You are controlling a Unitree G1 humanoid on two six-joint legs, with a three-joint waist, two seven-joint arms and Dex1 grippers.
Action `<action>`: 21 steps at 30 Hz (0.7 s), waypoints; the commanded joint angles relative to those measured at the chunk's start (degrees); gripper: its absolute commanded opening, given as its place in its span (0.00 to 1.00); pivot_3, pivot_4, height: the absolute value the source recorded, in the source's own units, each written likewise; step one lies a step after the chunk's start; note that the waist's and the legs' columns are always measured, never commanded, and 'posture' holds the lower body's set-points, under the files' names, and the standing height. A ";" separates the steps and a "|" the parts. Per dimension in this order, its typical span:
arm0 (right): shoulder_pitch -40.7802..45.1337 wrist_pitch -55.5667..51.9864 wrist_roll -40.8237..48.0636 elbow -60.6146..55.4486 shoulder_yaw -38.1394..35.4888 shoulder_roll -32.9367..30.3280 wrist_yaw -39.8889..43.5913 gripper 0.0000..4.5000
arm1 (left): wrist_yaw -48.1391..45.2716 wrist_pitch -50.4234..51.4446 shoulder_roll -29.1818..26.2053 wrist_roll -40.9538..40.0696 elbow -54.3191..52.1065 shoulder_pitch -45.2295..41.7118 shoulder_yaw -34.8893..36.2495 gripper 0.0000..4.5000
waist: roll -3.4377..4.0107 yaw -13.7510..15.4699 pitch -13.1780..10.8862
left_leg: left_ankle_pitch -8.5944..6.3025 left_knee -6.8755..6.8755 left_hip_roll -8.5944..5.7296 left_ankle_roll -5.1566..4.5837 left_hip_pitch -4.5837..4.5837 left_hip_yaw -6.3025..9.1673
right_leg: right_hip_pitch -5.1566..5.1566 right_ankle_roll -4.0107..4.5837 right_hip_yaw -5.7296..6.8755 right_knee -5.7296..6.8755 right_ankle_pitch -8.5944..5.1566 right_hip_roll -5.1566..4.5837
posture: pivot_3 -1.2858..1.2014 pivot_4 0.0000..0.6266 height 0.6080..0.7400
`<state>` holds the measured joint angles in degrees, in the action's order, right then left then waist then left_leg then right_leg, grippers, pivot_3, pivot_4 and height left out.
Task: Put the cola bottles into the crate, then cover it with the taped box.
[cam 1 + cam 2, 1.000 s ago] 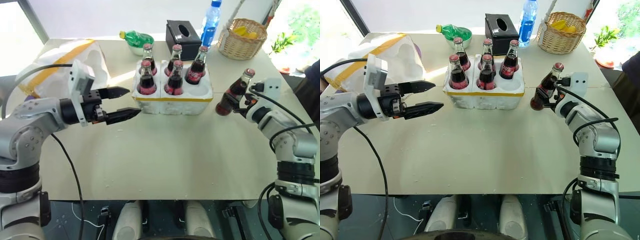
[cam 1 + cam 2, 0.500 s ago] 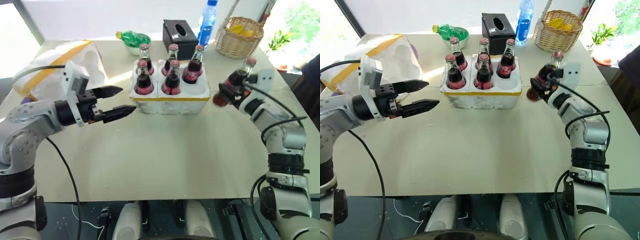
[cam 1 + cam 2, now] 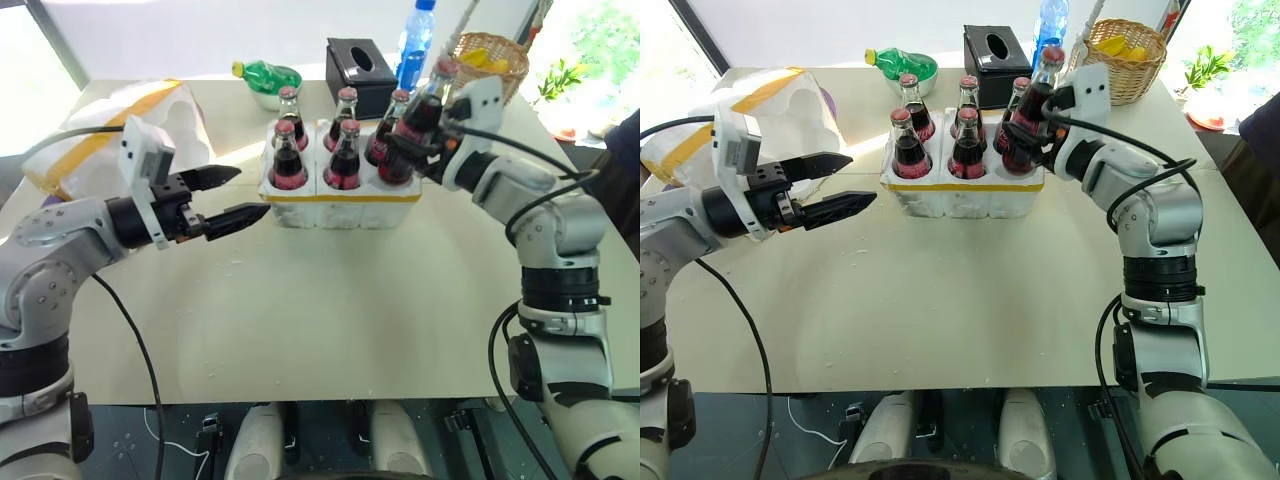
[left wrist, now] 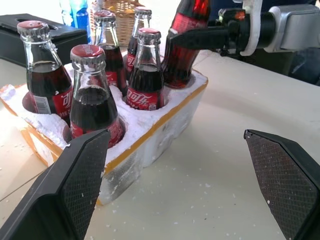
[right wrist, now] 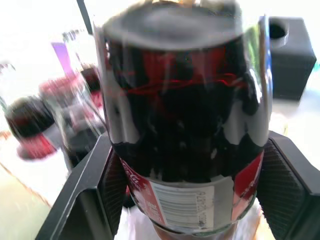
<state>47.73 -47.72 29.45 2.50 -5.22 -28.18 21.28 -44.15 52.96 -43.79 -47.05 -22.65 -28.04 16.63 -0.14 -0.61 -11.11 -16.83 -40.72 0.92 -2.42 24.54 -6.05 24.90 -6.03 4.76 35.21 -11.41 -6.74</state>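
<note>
The taped box (image 3: 150, 120) lies behind the left gripper (image 3: 222, 196), whose fingers are spread wide and empty. Ahead of it sits the crate (image 3: 345, 195) with five cola bottles (image 4: 93, 95) bearing red labels with white script. The right gripper (image 3: 1025, 125) clamps a sixth cola bottle (image 3: 1035, 110), tilted, over the crate's near right well.

Looking like a staged robot test setup in a bright indoor room, not a real kitchen. Plain beige surface (image 3: 330, 300) is carrying loose props: black tissue box (image 3: 366, 65), wicker basket (image 3: 492, 62), blue-labelled water bottle (image 3: 419, 42), green bottle (image 3: 272, 75). Daylight is pouring through windows behind; potted plant (image 3: 560, 82) is sitting at the far right.
</note>
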 commanded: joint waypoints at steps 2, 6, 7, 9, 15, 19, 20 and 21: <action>1.19 0.75 -3.02 0.60 1.31 -0.72 0.92 0.63 | -0.20 -1.92 -1.38 -0.28 -0.50 0.48 1.63 1.00 | 0.00 -0.03 0.00 | 0.00 0.00 0.00 0.00 0.00 0.00 | 0.00 0.00 0.00 0.00 0.00 0.01 | 0.52 0.24 1.00; 2.12 2.08 -5.74 4.69 3.81 -0.09 2.31 0.96 | -1.06 -2.85 -3.67 0.93 1.03 1.24 2.30 1.00 | 0.00 -0.05 0.00 | 0.00 0.00 -0.01 0.00 -0.01 -0.01 | -0.01 0.00 0.00 -0.01 0.00 0.01 | 0.52 0.24 1.00; 2.34 2.63 -6.60 5.32 4.33 -0.13 2.54 1.00 | -1.41 -3.06 -4.56 1.12 1.38 1.54 2.65 1.00 | 0.00 -0.12 0.00 | 0.00 0.00 -0.01 0.00 -0.01 -0.01 | 0.00 0.00 0.00 -0.01 0.00 0.01 | 0.52 0.24 1.00; 2.79 2.80 -7.50 5.55 4.45 -0.50 3.09 1.00 | -2.44 -3.40 -6.89 1.30 1.63 2.70 4.06 1.00 | 0.00 -0.36 0.00 | 0.00 0.01 0.00 0.00 -0.01 -0.03 | 0.01 0.00 0.00 -0.02 0.00 0.02 | 0.52 0.24 1.00; 5.71 -2.75 -3.30 -1.02 1.02 -9.72 12.87 1.00 | -9.02 -0.20 -18.44 -0.03 2.70 10.13 16.68 1.00 | 0.04 -0.30 -0.05 | 0.00 0.11 0.04 0.02 0.07 -0.06 | 0.19 0.01 -0.01 -0.03 -0.01 0.01 | 0.52 0.24 1.00; 9.58 -6.55 1.82 -1.85 -1.30 -20.32 24.46 1.00 | -19.59 -2.84 -27.64 7.76 10.03 20.97 29.08 1.00 | 0.06 -0.29 -0.07 | 0.01 0.27 0.03 0.06 0.25 -0.15 | 0.47 0.03 -0.01 -0.12 -0.03 -0.03 | 0.52 0.24 1.00; 9.69 -5.16 2.64 -1.82 -1.75 -22.62 28.19 1.00 | -22.08 -4.88 -29.80 10.63 13.86 23.01 31.04 1.00 | 0.04 -0.28 -0.06 | 0.04 0.39 0.02 0.10 0.23 -0.19 | 0.50 0.06 -0.01 -0.15 -0.05 -0.03 | 0.52 0.24 1.00; 9.73 -4.98 3.52 -1.80 -1.88 -24.72 31.30 1.00 | -24.11 -6.96 -31.77 13.04 17.85 24.33 32.33 1.00 | 0.02 -0.22 -0.05 | 0.08 0.55 0.02 0.18 0.18 -0.25 | 0.51 0.10 -0.01 -0.24 -0.07 -0.03 | 0.52 0.24 1.00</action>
<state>56.60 -53.47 30.95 2.36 -5.50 -51.02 47.54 -64.71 49.46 -73.00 -38.14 -9.27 -4.15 44.41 -0.12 -0.83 -11.16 -16.73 -40.07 0.93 -2.19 24.65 -6.30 25.41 -5.86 4.77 34.95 -11.53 -6.78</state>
